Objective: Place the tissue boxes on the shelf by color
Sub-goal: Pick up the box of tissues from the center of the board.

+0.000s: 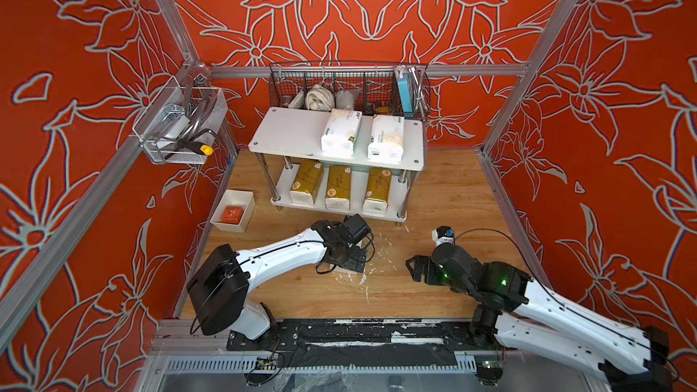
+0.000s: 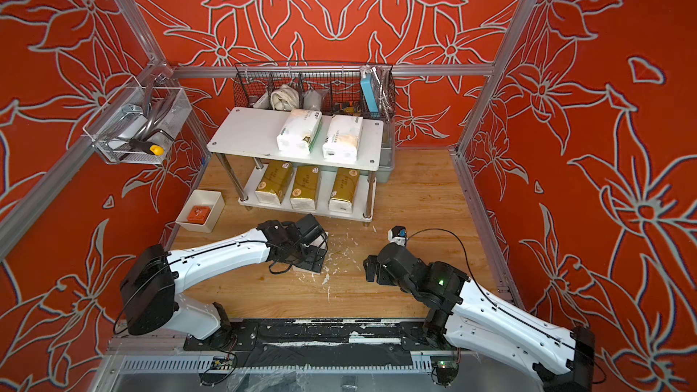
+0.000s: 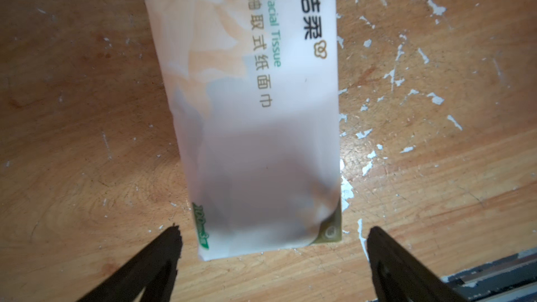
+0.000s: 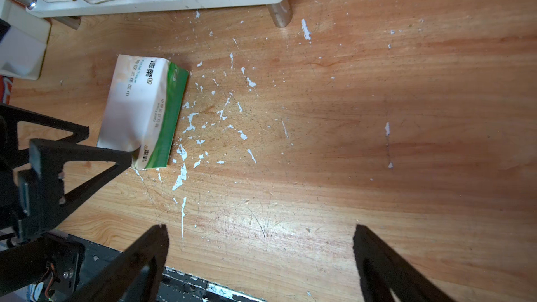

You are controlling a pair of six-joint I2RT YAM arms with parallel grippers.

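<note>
The shelf (image 1: 286, 133) held 5 of the 6 tissue boxes. 2 white ones (image 1: 341, 131) lay on its top board and 3 gold ones (image 1: 338, 187) lay in a row on its bottom board. The last white pack (image 3: 255, 117) lay flat on the desk (image 4: 377, 111), just in front of the shelf, with its printed face up.

The left end effector (image 3: 274, 235) hung right over that pack. Its jaws were spread wide, with 1 fingertip out past each long side, and it had hold of nothing. The right end effector (image 4: 261, 233) was wide open too and empty, over bare desk in front of the shelf.

The pack looked light and squashy, like a small pillow in a thin, slick wrap. It would likely dent when squeezed, and it could slide out of a weak pinch. The best place to take hold seemed to be across its 2 long sides, close to the middle, so that neither end sagged. The top board of the shelf had a bare end beside the 2 white ones, which looked like the right home for it.
</note>
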